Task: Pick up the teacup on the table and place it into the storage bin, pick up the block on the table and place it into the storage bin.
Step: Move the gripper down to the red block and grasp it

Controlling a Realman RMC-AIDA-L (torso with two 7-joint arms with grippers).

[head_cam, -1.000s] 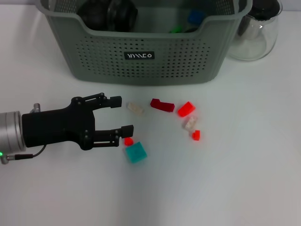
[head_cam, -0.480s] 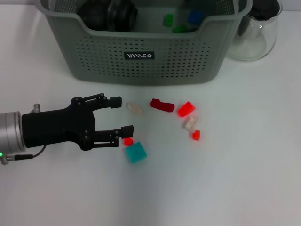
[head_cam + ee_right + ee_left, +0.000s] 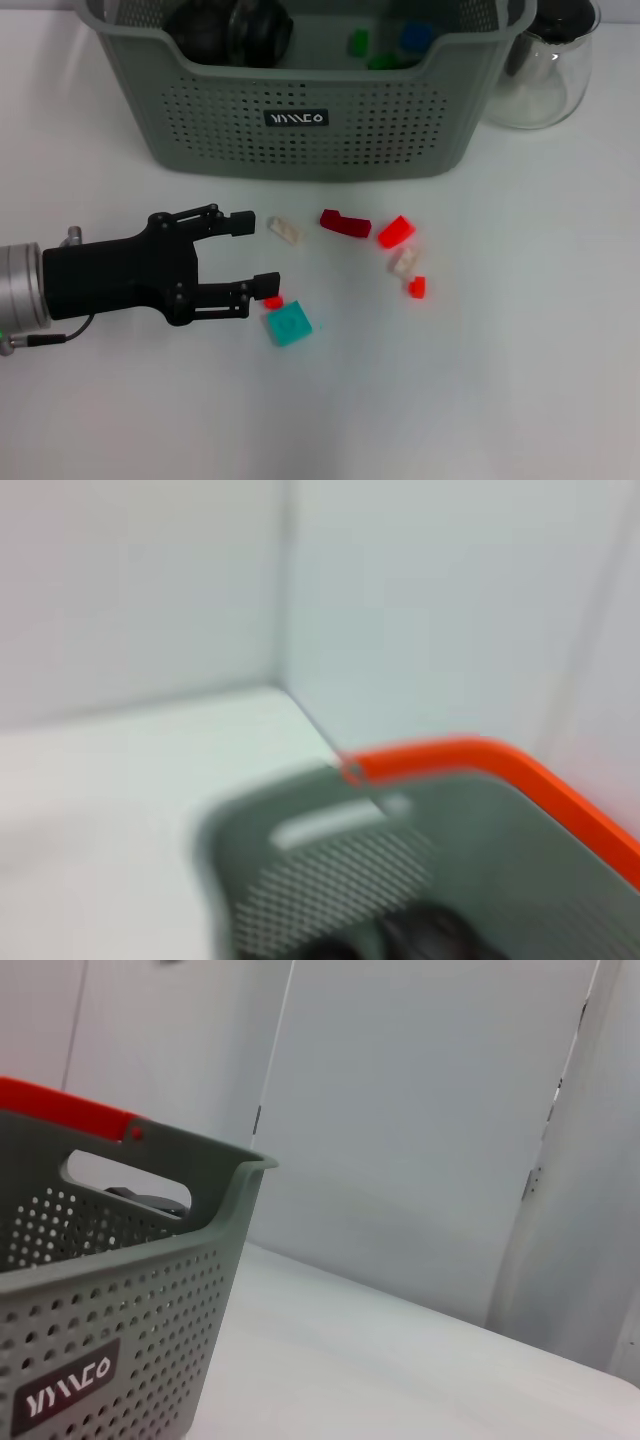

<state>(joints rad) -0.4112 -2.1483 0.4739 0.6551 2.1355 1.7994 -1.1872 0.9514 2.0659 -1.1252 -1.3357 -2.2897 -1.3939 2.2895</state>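
Observation:
Several small blocks lie on the white table in front of the storage bin (image 3: 310, 110): a teal block (image 3: 290, 324), a tiny red one (image 3: 273, 301), a white one (image 3: 285, 230), a dark red one (image 3: 345, 222) and a red one (image 3: 396, 232). My left gripper (image 3: 256, 253) hovers open just left of them, its near fingertip beside the tiny red block. A dark round thing (image 3: 230, 30) lies inside the bin; I cannot tell if it is the teacup. The right gripper is out of view.
A green block (image 3: 358, 42) and a blue block (image 3: 413, 36) lie inside the bin. A clear glass carafe (image 3: 545, 70) stands right of it. The wrist views show the bin's wall (image 3: 100, 1360) and an orange rim (image 3: 520, 780) behind it.
My left gripper has drifted slightly left and toward the table's near edge, still open. A green block has appeared inside the bin.

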